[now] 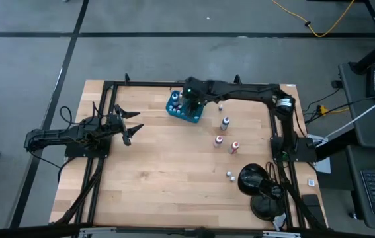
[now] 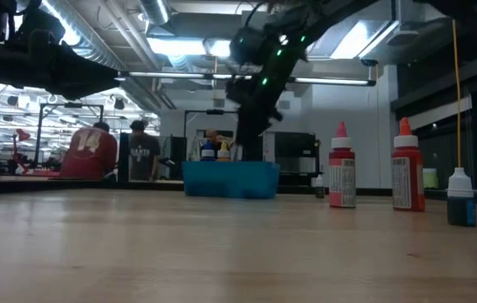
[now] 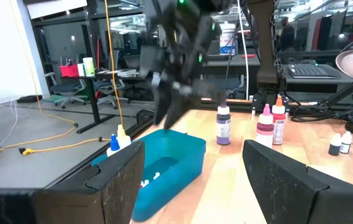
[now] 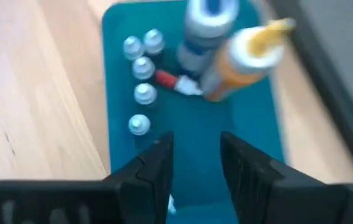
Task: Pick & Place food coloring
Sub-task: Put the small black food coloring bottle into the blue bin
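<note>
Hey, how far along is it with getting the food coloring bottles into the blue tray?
Partly done. The tray already holds several small vials plus a blue-capped and a yellow-tipped bottle. The right gripper hangs over the tray with nothing between its slightly parted fingers; the left gripper waits open at the table's left. Left on the table: three taller bottles and two tiny ones.

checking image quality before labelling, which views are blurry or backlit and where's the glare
Right wrist view: tall bottles in the blue tray are smeared, the small capped vials sharper. Low view: ceiling lights glare, leaving the right arm a dark silhouette. Left wrist view: its own fingers are soft and dark. High view: evenly lit.
</note>
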Controlling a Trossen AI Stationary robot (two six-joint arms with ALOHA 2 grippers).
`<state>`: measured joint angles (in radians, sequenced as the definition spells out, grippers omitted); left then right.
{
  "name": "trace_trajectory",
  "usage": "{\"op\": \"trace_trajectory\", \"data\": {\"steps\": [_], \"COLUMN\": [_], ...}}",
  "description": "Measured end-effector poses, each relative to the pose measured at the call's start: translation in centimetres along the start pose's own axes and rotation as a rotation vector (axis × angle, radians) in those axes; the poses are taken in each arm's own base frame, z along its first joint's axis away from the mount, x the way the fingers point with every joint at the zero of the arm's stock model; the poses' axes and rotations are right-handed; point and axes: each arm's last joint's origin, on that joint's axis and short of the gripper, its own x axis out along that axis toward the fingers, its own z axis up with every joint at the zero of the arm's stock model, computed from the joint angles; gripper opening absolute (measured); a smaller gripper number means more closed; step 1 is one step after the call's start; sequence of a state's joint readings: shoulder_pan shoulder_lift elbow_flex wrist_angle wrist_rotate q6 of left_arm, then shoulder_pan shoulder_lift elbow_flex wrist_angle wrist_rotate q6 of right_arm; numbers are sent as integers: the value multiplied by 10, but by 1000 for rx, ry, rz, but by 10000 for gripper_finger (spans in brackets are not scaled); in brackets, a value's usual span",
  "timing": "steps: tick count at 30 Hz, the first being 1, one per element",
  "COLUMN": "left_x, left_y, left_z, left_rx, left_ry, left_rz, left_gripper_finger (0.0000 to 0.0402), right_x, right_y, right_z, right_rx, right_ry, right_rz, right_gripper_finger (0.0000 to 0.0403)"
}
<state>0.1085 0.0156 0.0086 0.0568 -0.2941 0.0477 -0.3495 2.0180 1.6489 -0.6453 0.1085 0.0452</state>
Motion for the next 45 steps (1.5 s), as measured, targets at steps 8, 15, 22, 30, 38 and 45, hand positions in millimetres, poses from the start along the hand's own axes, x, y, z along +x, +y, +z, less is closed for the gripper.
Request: {"op": "trace_trajectory", "data": {"steps": [8,15,22,30,38,45], "left_x": [0,0,0,0,0,0], "left_y": [0,0,0,0,0,0], "left_z": [0,0,0,0,0,0], "left_rx": [0,0,0,0,0,0], "left_ry": [0,0,0,0,0,0], "left_rz": [0,0,0,0,0,0], "left_gripper_finger": [267,267,267,267,267,267], "right_x": [-54,-62,-46,-16,5,11], "right_y": [-29,-53,-68,-73,-72,-71], "right_z": [-10,-26,-56,-88,-110,-121], "right_rx": [198,416,616,671,716,722], "right_ry": [91,135,212,232,210,218], "right_rz": [-120,-189,-279,-300,-243,-243], "right_gripper_finger": [134,174,250,270,264,263]}}
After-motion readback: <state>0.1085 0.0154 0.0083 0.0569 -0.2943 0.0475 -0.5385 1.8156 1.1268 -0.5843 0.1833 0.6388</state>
